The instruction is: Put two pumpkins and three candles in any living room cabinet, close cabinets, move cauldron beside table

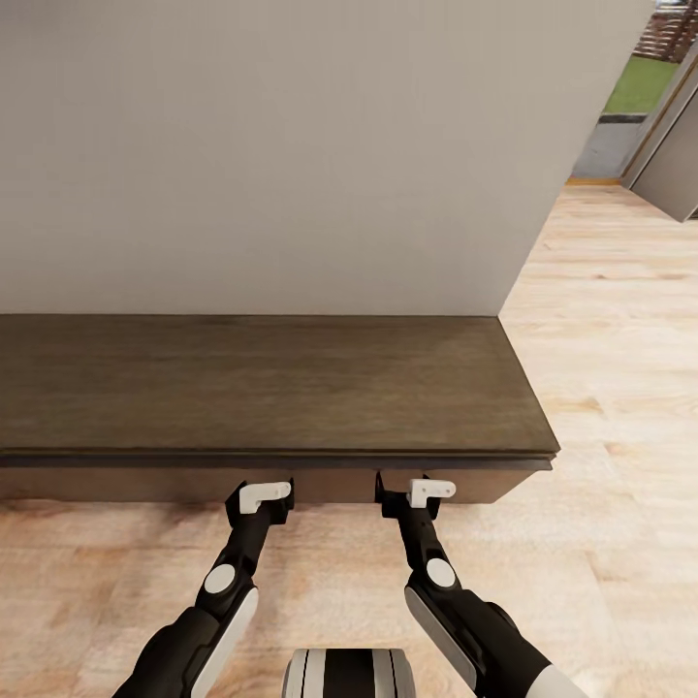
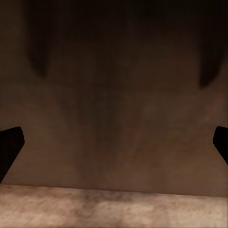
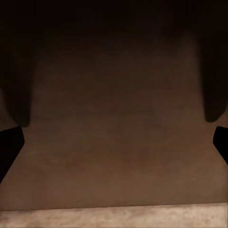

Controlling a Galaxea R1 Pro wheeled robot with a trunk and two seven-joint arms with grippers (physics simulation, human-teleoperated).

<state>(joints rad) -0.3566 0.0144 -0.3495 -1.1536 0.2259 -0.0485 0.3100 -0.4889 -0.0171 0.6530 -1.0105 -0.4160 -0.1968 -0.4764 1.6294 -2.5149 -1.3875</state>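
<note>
Both hands, left hand [image 1: 272, 503] and right hand [image 1: 407, 499], are hanging released and empty against the closed cabinet [image 1: 262, 393] mid-frame; the closing step looks nearly finished here.

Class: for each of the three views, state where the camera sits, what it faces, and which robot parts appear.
Head view: high, looking down at the long dark-brown wooden cabinet; both arms, left tool, right tool.
Left wrist view: near the cabinet front; dark fingertips.
Right wrist view: same front; fingertips.
Both wrist views share the front and floor.
</note>
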